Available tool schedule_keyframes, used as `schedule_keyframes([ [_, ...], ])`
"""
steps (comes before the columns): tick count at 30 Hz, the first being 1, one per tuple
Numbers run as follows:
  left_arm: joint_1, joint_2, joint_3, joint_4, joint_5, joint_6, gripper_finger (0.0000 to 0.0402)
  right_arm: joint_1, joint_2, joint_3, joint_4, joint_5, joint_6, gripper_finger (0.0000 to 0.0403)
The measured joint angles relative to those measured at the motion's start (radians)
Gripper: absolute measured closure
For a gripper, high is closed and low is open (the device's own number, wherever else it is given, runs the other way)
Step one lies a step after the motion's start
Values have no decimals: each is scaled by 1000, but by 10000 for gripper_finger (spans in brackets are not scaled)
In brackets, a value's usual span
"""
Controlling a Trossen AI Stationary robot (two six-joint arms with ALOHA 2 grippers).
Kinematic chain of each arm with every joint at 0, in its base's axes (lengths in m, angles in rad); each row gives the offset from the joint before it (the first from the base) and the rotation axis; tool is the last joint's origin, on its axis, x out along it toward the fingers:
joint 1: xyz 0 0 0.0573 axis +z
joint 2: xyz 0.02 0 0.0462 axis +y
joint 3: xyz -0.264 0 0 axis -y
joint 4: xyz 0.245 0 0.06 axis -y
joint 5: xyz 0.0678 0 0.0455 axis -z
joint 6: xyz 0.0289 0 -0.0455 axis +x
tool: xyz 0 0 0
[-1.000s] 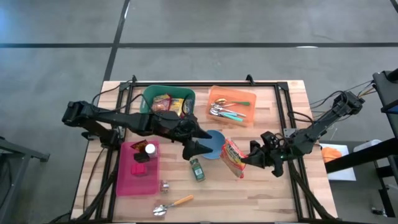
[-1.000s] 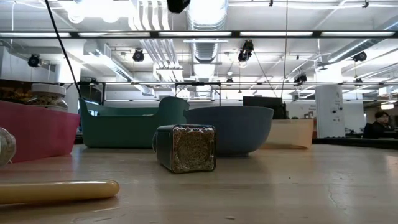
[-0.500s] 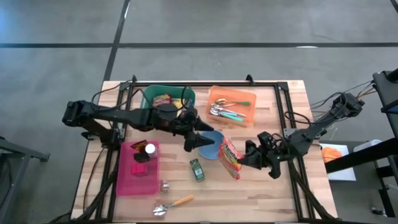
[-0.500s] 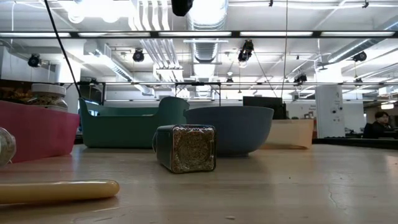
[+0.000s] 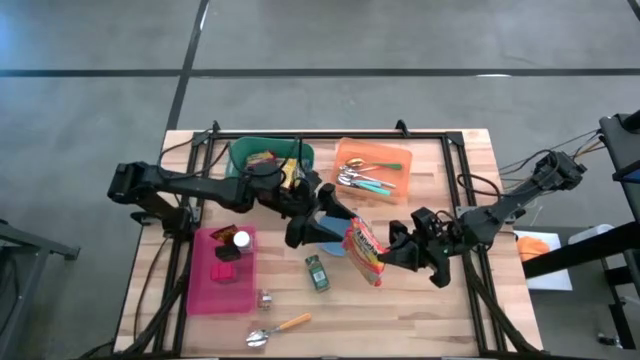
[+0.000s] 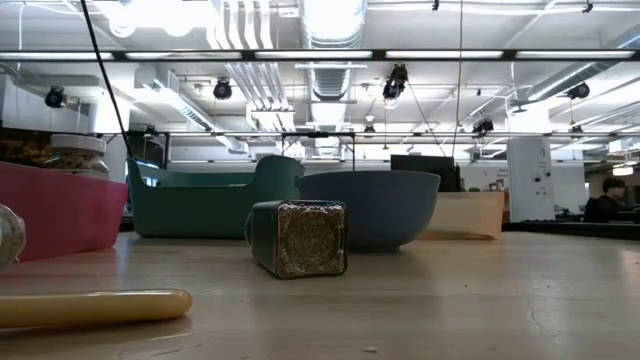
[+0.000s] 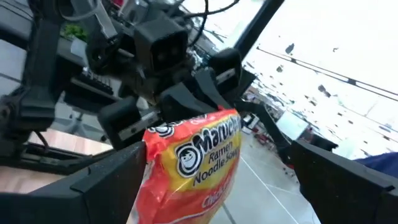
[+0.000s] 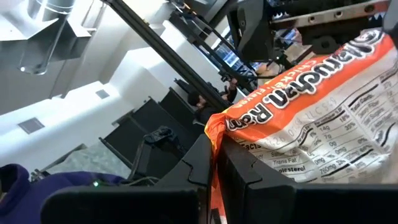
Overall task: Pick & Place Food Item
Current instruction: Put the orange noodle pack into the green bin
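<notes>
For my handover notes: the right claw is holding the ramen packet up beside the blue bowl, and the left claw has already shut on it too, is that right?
Not quite. The right claw does grip the ramen packet beside the blue bowl, but the left claw is open, its fingers spread either side of the packet without gripping it. The left wrist view shows this.

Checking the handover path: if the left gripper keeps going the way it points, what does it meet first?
Most likely the ramen packet, held up by the right gripper. It sits between the left gripper's open fingers in the wrist view; depth is unclear.
</notes>
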Motion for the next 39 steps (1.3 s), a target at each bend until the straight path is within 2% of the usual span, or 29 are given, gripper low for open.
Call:
schedule_keyframes([
  [16,3,6,-1,17,10,-15,2,-1,102,164,-12,-60,-102,394],
  [19,-3,6,6,49,52,-15,2,-4,115,191,-12,-80,-118,394],
  [26,-34,6,23,118,121,-7,2,-10,119,203,-13,-87,-124,394],
  [39,-58,6,25,143,98,-23,2,-18,157,218,-11,-86,-103,394],
])
